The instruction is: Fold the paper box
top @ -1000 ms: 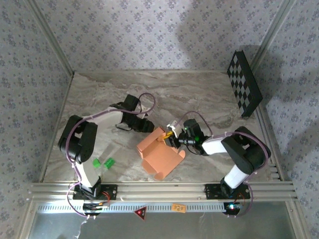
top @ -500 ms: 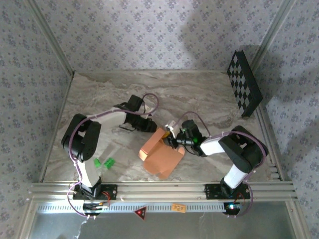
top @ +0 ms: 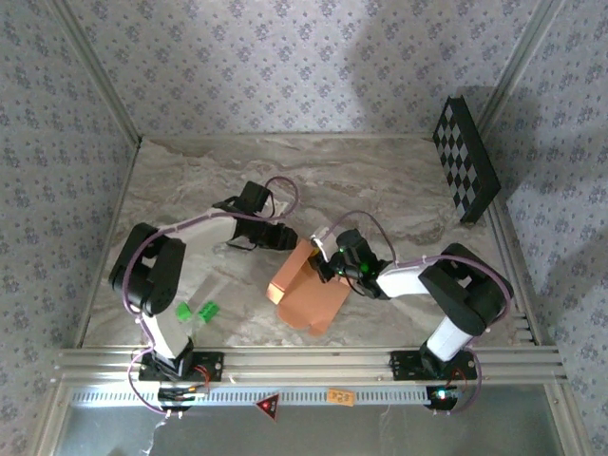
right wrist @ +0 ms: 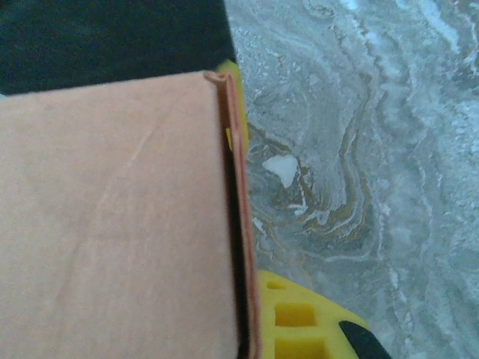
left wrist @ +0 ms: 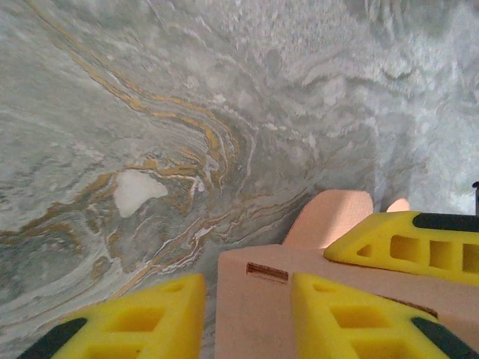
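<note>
The salmon-orange paper box (top: 309, 293) lies partly folded at mid-table, one panel raised toward the grippers. My left gripper (top: 290, 239) stands at its far edge. In the left wrist view its jaws (left wrist: 247, 299) are open, and a slotted box panel (left wrist: 254, 321) sits between the yellow fingers (left wrist: 127, 321), with a gap on the left side. My right gripper (top: 329, 262) is shut on the box's raised wall. In the right wrist view the wall (right wrist: 112, 224) fills the left half. One yellow finger (right wrist: 299, 318) presses its folded edge, and the other is hidden behind it.
Two small green pieces (top: 198, 311) lie near the left arm's base. A checkerboard panel (top: 465, 160) leans at the far right wall. The metal rail (top: 304, 361) runs along the near edge, and bare marble (top: 380, 180) stretches behind the box.
My right gripper closed on the box wall. The box's far panel has risen and the box looks narrower. My left gripper narrowed, then widened again.
</note>
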`<state>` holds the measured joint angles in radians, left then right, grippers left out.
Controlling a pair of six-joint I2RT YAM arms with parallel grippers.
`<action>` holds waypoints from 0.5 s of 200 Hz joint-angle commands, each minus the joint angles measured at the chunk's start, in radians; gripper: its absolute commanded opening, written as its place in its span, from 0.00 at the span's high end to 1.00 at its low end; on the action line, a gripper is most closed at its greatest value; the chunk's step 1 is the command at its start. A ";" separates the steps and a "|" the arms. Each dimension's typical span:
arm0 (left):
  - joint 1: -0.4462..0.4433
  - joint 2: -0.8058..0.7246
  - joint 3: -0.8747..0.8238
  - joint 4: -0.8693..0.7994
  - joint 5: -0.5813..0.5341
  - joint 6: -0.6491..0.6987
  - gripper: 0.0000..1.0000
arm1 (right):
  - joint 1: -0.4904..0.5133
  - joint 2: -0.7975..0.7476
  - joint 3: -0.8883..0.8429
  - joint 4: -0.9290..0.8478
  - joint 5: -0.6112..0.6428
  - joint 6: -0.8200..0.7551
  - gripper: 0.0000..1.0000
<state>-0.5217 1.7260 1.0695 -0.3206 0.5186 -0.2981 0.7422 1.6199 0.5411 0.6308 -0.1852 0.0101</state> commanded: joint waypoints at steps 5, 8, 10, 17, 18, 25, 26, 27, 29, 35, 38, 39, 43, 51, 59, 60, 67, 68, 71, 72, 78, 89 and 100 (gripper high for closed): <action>0.019 -0.088 -0.029 -0.051 -0.012 0.009 0.60 | -0.008 -0.030 0.054 -0.117 0.041 -0.024 1.00; 0.021 -0.092 -0.035 -0.053 -0.011 0.009 0.60 | -0.008 -0.031 0.057 -0.133 0.040 -0.026 1.00; 0.022 -0.094 -0.038 -0.052 -0.011 0.010 0.60 | -0.009 -0.032 0.060 -0.142 0.041 -0.028 1.00; 0.029 -0.096 -0.048 -0.057 -0.006 0.011 0.60 | -0.010 -0.034 0.071 -0.170 0.041 -0.030 1.00; 0.029 -0.097 -0.048 -0.058 -0.006 0.011 0.60 | -0.010 -0.034 0.073 -0.174 0.041 -0.031 1.00; 0.031 -0.096 -0.053 -0.066 -0.003 0.012 0.60 | -0.013 -0.035 0.083 -0.198 0.041 -0.035 1.00; 0.032 -0.096 -0.054 -0.067 -0.002 0.012 0.61 | -0.013 -0.035 0.085 -0.203 0.041 -0.035 1.00; 0.032 -0.096 -0.054 -0.068 -0.001 0.013 0.61 | -0.014 -0.035 0.085 -0.207 0.041 -0.035 1.00; 0.031 -0.095 -0.055 -0.070 -0.002 0.013 0.61 | -0.014 -0.035 0.088 -0.214 0.041 -0.035 1.00; 0.031 -0.093 -0.059 -0.072 0.003 0.014 0.63 | -0.015 -0.035 0.095 -0.231 0.041 -0.035 1.00; 0.031 -0.092 -0.061 -0.072 0.007 0.014 0.64 | -0.017 -0.035 0.098 -0.240 0.045 -0.033 1.00; 0.031 -0.092 -0.062 -0.072 0.008 0.013 0.64 | -0.018 -0.035 0.100 -0.242 0.045 -0.033 1.00; 0.031 -0.089 -0.063 -0.072 0.015 0.014 0.64 | -0.019 -0.035 0.105 -0.252 0.047 -0.032 1.00; 0.031 -0.084 -0.065 -0.076 0.021 0.014 0.66 | -0.022 -0.034 0.112 -0.267 0.047 -0.032 1.00; 0.030 -0.080 -0.067 -0.078 0.025 0.015 0.68 | -0.023 -0.032 0.119 -0.283 0.055 -0.028 1.00; 0.031 -0.079 -0.068 -0.077 0.026 0.015 0.68 | -0.023 -0.031 0.120 -0.285 0.057 -0.027 1.00; 0.028 -0.074 -0.069 -0.078 0.033 0.016 0.69 | -0.024 -0.029 0.127 -0.300 0.066 -0.024 1.00; 0.029 -0.073 -0.069 -0.079 0.034 0.017 0.69 | -0.025 -0.029 0.127 -0.302 0.067 -0.025 1.00; 0.028 -0.071 -0.069 -0.082 0.036 0.018 0.70 | -0.025 -0.029 0.131 -0.306 0.072 -0.025 1.00; 0.028 -0.070 -0.069 -0.081 0.037 0.019 0.70 | -0.025 -0.029 0.132 -0.307 0.073 -0.024 1.00; 0.029 -0.066 -0.069 -0.083 0.042 0.020 0.71 | -0.026 -0.025 0.136 -0.316 0.085 -0.020 1.00; 0.025 -0.059 -0.071 -0.078 0.055 0.022 0.71 | -0.026 -0.022 0.143 -0.329 0.105 -0.012 1.00; 0.020 -0.047 -0.069 -0.073 0.081 0.023 0.71 | -0.027 -0.018 0.151 -0.339 0.136 0.003 1.00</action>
<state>-0.4946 1.6524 1.0046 -0.3702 0.5312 -0.2970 0.7242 1.6077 0.6575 0.3672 -0.1268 -0.0082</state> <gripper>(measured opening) 0.292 0.062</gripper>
